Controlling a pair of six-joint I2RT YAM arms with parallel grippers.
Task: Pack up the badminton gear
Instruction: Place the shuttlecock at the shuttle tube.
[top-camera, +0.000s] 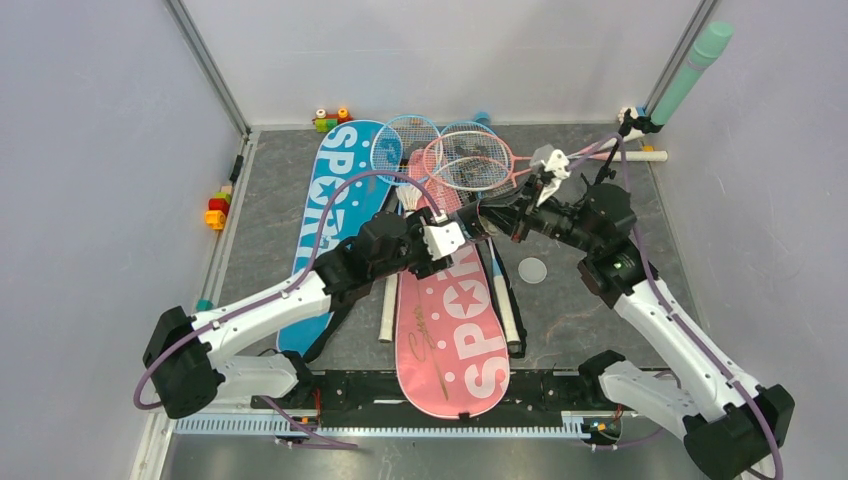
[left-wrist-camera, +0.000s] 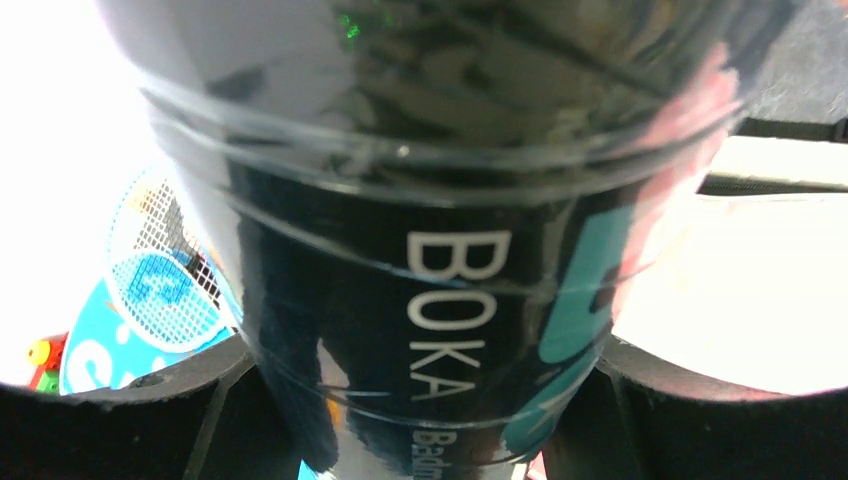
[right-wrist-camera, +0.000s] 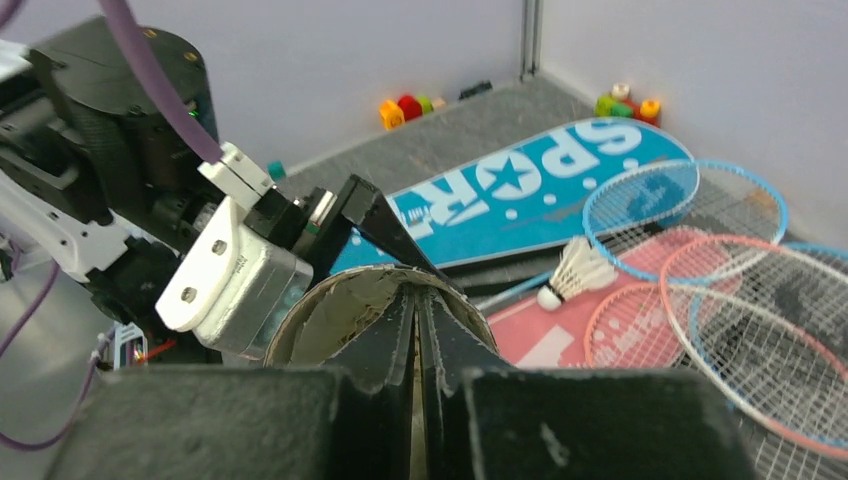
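The left gripper (left-wrist-camera: 425, 425) has its jaws clamped round the body of the dark glossy cylindrical tube with white "BOKA" lettering (left-wrist-camera: 400, 300). It holds the tube in the air over the long pink "SPORT" racket bag (top-camera: 450, 330), and the open mouth faces the other arm.

The right gripper (right-wrist-camera: 420, 340) sits right at that mouth. Its jaws are drawn almost together with only a thin slit between them, and I can see nothing held in the slit.

One white feather shuttlecock (right-wrist-camera: 580, 272) lies loose on the pink bag, just beside the blue and pink racket heads (top-camera: 455, 158). The heads overlap at the far end of the grey worktop (top-camera: 585, 310). The long blue "SPORT" racket bag (top-camera: 335, 200) lies alongside to the left.

To my eye, the step in hand is loading shuttlecocks into the tube. To do it well:

- The left arm should keep the tube steady and its mouth in line with the right arm's approach.
- The right jaws should take the shuttlecock by its cork or low on the skirt, pinching lightly so the feathers don't crush.
- The shuttlecock should go in cork first and square to the rim, because a tilted entry would probably snag the feathers on the edge.
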